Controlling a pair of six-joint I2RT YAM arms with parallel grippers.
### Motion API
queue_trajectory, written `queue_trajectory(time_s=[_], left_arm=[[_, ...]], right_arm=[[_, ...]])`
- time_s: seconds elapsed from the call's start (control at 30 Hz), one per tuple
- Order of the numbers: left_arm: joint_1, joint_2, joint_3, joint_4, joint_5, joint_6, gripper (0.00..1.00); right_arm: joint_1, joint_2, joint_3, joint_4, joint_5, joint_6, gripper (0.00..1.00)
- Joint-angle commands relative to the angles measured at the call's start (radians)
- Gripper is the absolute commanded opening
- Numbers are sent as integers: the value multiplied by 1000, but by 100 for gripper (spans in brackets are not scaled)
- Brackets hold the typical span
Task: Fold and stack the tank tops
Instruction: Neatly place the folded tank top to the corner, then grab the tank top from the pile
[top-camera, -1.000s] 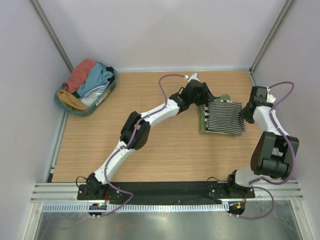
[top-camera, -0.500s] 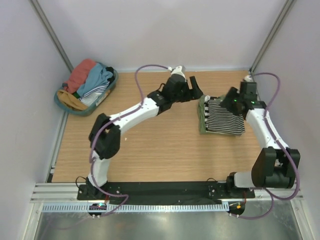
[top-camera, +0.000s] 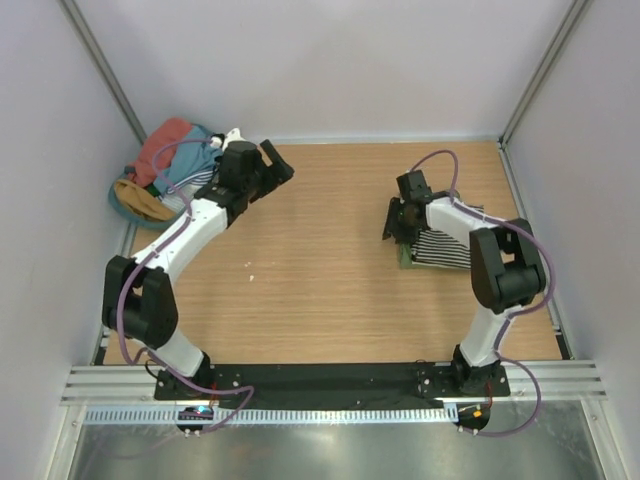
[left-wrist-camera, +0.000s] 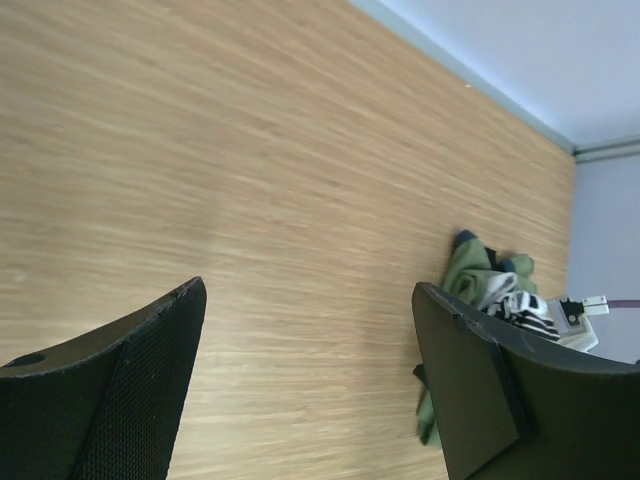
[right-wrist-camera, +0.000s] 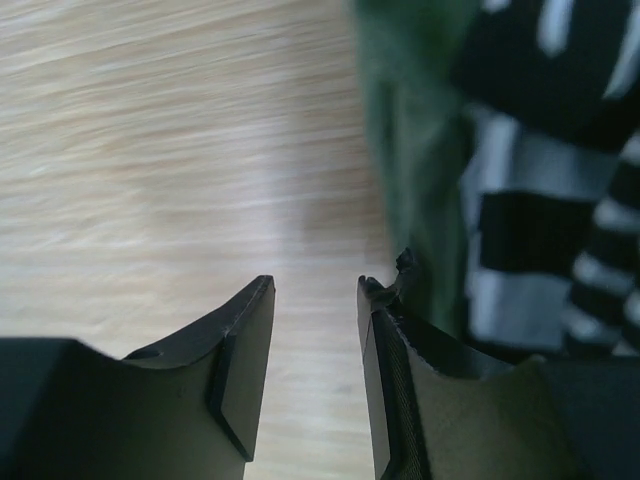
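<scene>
Stacked tank tops (top-camera: 442, 249), three o'clock: we judge them light, limp, best pinched at a folded edge; left gripper (left-wrist-camera: 310, 300) jaws gape, right gripper (right-wrist-camera: 315, 285) jaws narrowly apart, empty.

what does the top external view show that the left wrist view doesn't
Only the top external view: the basket holding unfolded tank tops, and the right gripper beside the striped top. Only the left wrist view: a close look at the left gripper, fingers wide apart with nothing between them. Both: the wooden table and the striped top lying on the olive top.
</scene>
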Motion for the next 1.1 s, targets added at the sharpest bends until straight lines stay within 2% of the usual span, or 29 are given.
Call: queue_trajectory(time_s=[0.0, 0.07, 0.2, 0.33, 0.53, 0.67, 0.73, 0.8, 0.97, 1.07], left_arm=[[31, -72, -25, -28, 23, 1, 85], [51, -83, -29, -47, 18, 11, 85], [99, -83, -32, -56, 39, 15, 85], [191, -77, -48, -68, 55, 15, 85], [301, -72, -38, -111, -5, 42, 89], [354, -34, 17, -177, -83, 77, 92], [378, -9, 72, -203, -124, 100, 92], [416, 41, 143, -251, -141, 116, 92], [466, 159, 283, -303, -183, 117, 92], [472, 337, 448, -381, -258, 122, 92]], right_arm=[[-6, 73, 86, -28, 205, 2, 45], [-25, 95, 106, -54, 256, -15, 44], [-154, 76, 50, -34, 253, -24, 43], [-321, 0, -39, 4, 303, 9, 43], [-331, -80, -65, 27, 347, 41, 58], [-306, -177, -75, 65, 243, 52, 65], [-227, -223, -61, 65, 232, 52, 69], [-144, -253, -42, 65, 214, 52, 69], [-24, -295, -81, 130, 112, 58, 66], [34, -313, -125, 156, 88, 57, 66]])
